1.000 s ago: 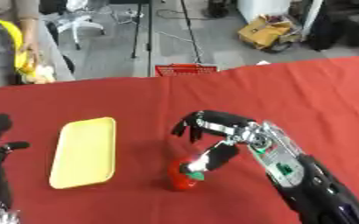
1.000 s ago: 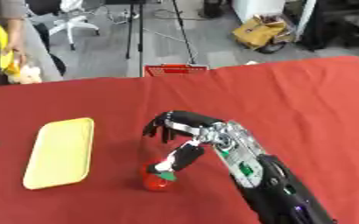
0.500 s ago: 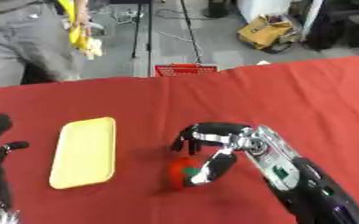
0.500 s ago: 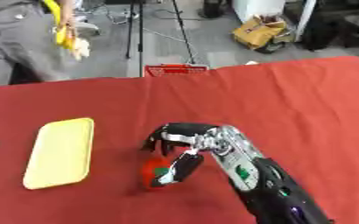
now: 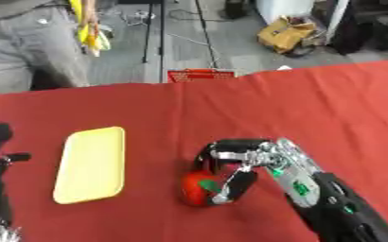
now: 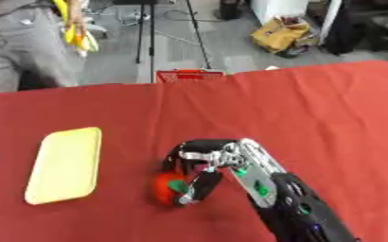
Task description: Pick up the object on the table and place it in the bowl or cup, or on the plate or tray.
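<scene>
Our right hand (image 5: 245, 163) curls its fingers (image 5: 227, 185) round the red fruit (image 5: 197, 188); smooth, round, likely slippery, so we cradle its sides.

Setting: lab or workshop floor. Evidence: table (image 5: 330, 104) draped in red cloth; bare grey floor (image 5: 189, 52) beyond; black stand legs (image 5: 152, 33) with cables trailing; yellow bag (image 5: 290, 35) on the floor; small red basket (image 5: 199, 74) at the table's far edge.
</scene>
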Motion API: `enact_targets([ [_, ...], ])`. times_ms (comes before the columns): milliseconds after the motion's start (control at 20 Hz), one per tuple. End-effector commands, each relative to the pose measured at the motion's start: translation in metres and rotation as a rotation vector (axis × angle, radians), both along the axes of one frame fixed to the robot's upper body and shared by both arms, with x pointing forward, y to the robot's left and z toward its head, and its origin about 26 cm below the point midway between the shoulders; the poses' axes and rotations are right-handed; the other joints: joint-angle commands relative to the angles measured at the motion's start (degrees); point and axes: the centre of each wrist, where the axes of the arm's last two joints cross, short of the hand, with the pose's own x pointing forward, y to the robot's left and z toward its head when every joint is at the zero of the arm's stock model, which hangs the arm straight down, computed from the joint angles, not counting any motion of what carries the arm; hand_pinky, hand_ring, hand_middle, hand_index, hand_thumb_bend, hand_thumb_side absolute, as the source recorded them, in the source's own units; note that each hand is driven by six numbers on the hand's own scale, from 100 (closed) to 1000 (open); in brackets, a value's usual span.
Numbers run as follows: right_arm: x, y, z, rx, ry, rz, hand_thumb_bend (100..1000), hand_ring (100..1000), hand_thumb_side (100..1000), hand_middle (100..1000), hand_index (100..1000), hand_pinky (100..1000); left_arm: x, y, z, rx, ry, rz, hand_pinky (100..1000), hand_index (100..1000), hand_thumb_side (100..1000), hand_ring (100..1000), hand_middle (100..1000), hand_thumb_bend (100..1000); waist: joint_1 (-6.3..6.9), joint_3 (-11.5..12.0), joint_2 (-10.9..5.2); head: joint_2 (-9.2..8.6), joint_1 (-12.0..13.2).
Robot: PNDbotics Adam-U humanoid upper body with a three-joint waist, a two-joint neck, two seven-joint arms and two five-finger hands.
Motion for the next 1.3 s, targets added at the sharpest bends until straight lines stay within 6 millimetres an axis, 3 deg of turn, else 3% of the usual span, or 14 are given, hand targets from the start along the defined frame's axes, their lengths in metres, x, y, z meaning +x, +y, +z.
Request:
enact_targets([
  [50, 0.003, 0.0, 0.0, -0.033, -0.027, -0.004, 528, 626, 330, 720, 847, 618, 0.0, 0.002, 0.007, 0.018, -0.02, -0.007, 520, 719, 872, 813, 770, 648, -0.64, 0.0, -1.33, 0.37, -0.2],
  [450, 0.003, -0.001, -0.025, -0.026, -0.035, -0.04, 515, 590, 322, 678, 808, 574, 0.001, 0.002, 0.007, 0.015, -0.022, -0.008, 520, 719, 872, 812, 770, 648, -0.38, -0.1, -1.19, 0.17, -0.4],
  [500, 0.003, -0.001, -0.027, -0.002, -0.045, -0.048, 523, 542, 322, 618, 756, 507, 0.001, 0.002, 0.007, 0.014, -0.022, -0.008, 520, 719, 872, 812, 770, 648, -0.34, -0.1, -1.15, 0.14, -0.4],
  [550, 0.003, -0.001, -0.029, 0.024, -0.057, -0.058, 523, 542, 322, 618, 756, 507, 0.001, 0.001, 0.007, 0.013, -0.022, -0.009, 520, 719, 872, 812, 770, 648, -0.32, -0.1, -1.12, 0.13, -0.5],
  [600, 0.003, -0.002, -0.03, 0.061, -0.075, -0.072, 506, 470, 321, 532, 660, 408, 0.0, 0.002, 0.007, 0.012, -0.021, -0.008, 520, 718, 872, 812, 770, 647, -0.3, -0.1, -1.1, 0.13, -0.5],
  [650, 0.003, -0.002, -0.031, 0.097, -0.095, -0.089, 506, 470, 321, 532, 660, 408, 0.0, 0.002, 0.007, 0.011, -0.021, -0.008, 520, 718, 872, 812, 770, 647, -0.29, -0.1, -1.07, 0.12, -0.5],
  [700, 0.004, -0.002, -0.033, 0.131, -0.116, -0.108, 362, 384, 315, 442, 537, 301, 0.0, 0.002, 0.007, 0.011, -0.022, -0.008, 520, 716, 873, 811, 770, 646, -0.29, -0.1, -1.04, 0.09, -0.5],
  [750, 0.004, -0.002, -0.034, 0.166, -0.141, -0.131, 362, 384, 315, 442, 537, 301, 0.0, 0.002, 0.007, 0.01, -0.022, -0.008, 520, 716, 873, 811, 770, 646, -0.3, -0.1, -1.01, 0.06, -0.5],
  [800, 0.004, -0.002, -0.034, 0.196, -0.165, -0.152, 148, 340, 317, 397, 486, 250, 0.0, 0.002, 0.007, 0.009, -0.023, -0.008, 520, 716, 873, 811, 770, 646, -0.3, 0.0, -0.97, 0.04, -0.5],
  [900, 0.005, -0.002, -0.036, 0.243, -0.205, -0.187, 100, 316, 308, 372, 461, 225, 0.0, 0.001, 0.007, 0.008, -0.023, -0.008, 520, 716, 874, 811, 769, 645, -0.34, 0.0, -0.9, 0.03, -0.5],
  [1050, 0.006, -0.003, -0.034, 0.307, -0.25, -0.227, 100, 315, 304, 372, 460, 226, 0.0, 0.002, 0.007, 0.007, -0.025, -0.006, 520, 716, 874, 811, 769, 645, -0.43, 0.0, -0.76, 0.03, -0.5],
  [1300, 0.008, 0.002, -0.01, 0.38, -0.334, -0.226, 100, 322, 352, 380, 469, 233, 0.0, 0.002, 0.007, 0.005, -0.026, -0.006, 520, 716, 875, 810, 769, 643, -0.53, 0.0, -0.66, 0.03, -0.4],
])
